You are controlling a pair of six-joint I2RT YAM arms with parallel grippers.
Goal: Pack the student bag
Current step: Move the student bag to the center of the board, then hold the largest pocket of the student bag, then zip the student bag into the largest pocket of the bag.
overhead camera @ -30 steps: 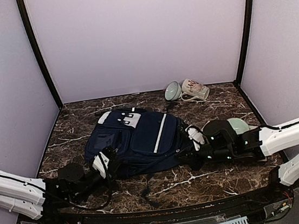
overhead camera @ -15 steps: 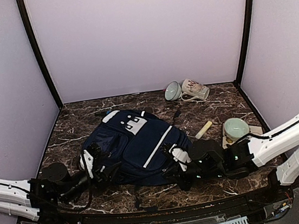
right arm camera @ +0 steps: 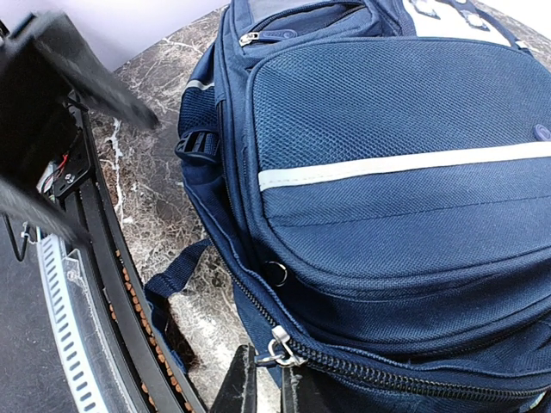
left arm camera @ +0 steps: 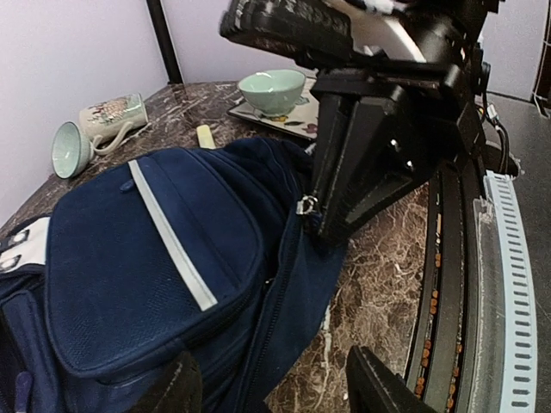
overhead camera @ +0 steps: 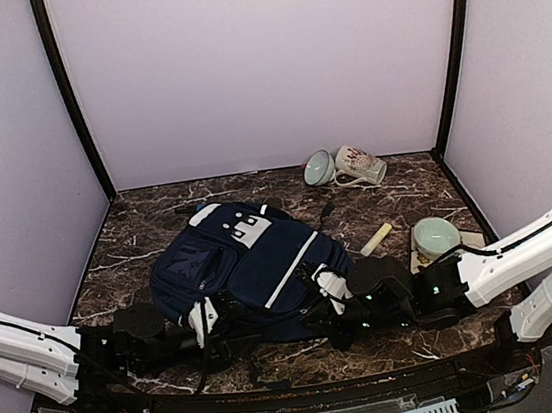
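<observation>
Student bag (overhead camera: 262, 259) lies flat on the desk (overhead camera: 138, 233), centre-left, front pockets up, white stripe running diagonally. Both arms are low at its near edge.

Right fingers (right arm camera: 241, 396) are closed, and from the right wrist view they look pinched on the zip pull (right arm camera: 277, 347) of the main compartment, at the bag's lower corner. Left wrist view agrees: the metal tab sits right at the tip of the right arm.

Left fingers (left arm camera: 379, 391) stand apart, gripping nothing, with bag fabric lying between them.

My read is that this is the unzip step, i.e. getting the main compartment open before anything goes in. The zip track looks fully shut, so packing itself hasn't begun.

To do it well:
- Bag is soft and probably slides, so it'll drag along w/ the pull unless braced. The left arm should close on the fabric beside the track, near the pull, and hold.
- The right arm should draw along the line of the teeth, not up and away. The track curves round the corner, so follow the curve or the slider may jam.
- Keep the pull low and steady, since the tab is small and could slip out.
- A loose strap lies by the near edge, so steer clear of it.

Mug (overhead camera: 360, 165) and green bowl (overhead camera: 434, 235) sit well apart from the bag, towards the back and right.
</observation>
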